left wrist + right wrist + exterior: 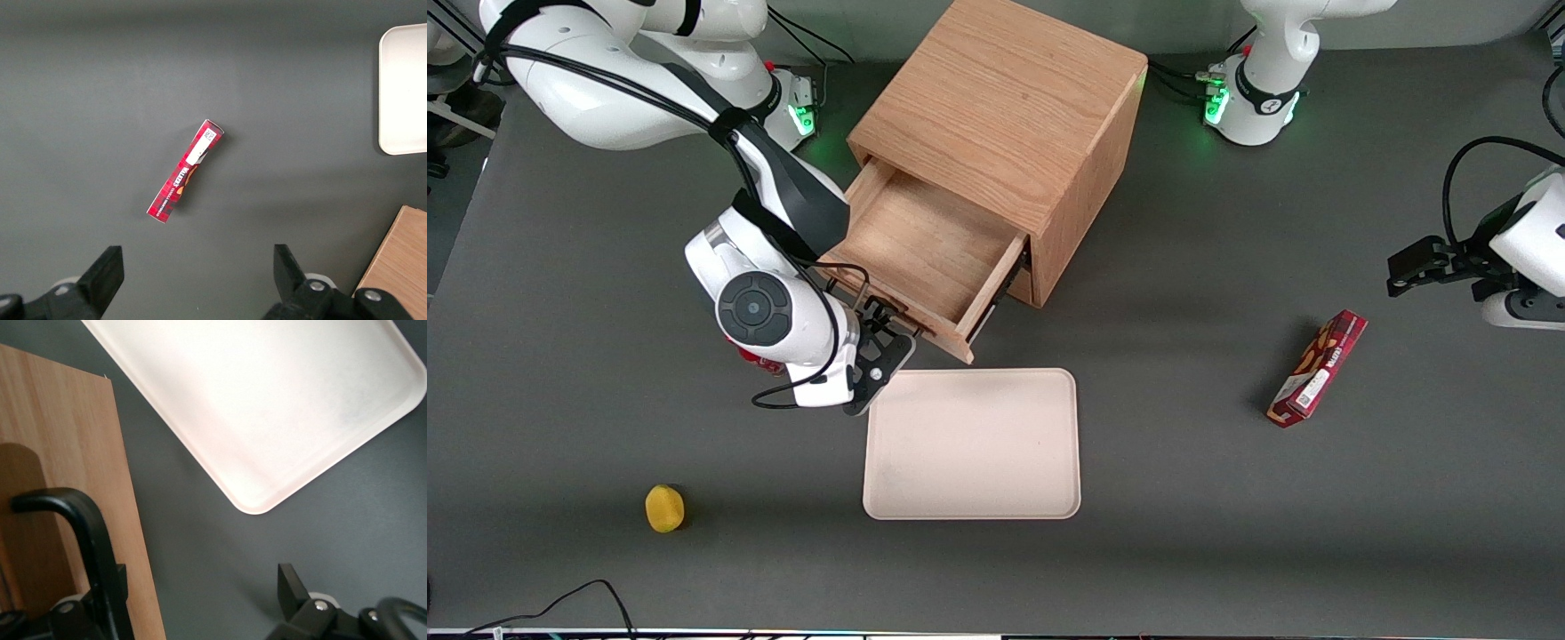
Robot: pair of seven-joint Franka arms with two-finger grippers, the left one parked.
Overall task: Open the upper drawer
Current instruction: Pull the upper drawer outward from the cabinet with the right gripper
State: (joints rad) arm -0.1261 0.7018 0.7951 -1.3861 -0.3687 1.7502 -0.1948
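The upper drawer (929, 258) stood pulled well out of the wooden cabinet (1005, 116), its bare oak floor open to view, its front panel reaching toward the cream tray (972, 444) on the table (1227, 533). It looked a stiff, rigid box, light while it held nothing, and likely to run straight on its slides; the thin black bar handle (80, 540) on the front was the natural place to take it. The tool (876, 342) sat right at that handle, and in the wrist view its fingers stood spread, one finger (293, 590) clear over the table, gripping nothing that I could see. The tray lay just in front of the drawer, too low to crowd any further pull. A red snack box (1319, 368) lay toward the parked arm's end, and a small yellow fruit-like thing (664, 508) nearer the front camera, both well apart.
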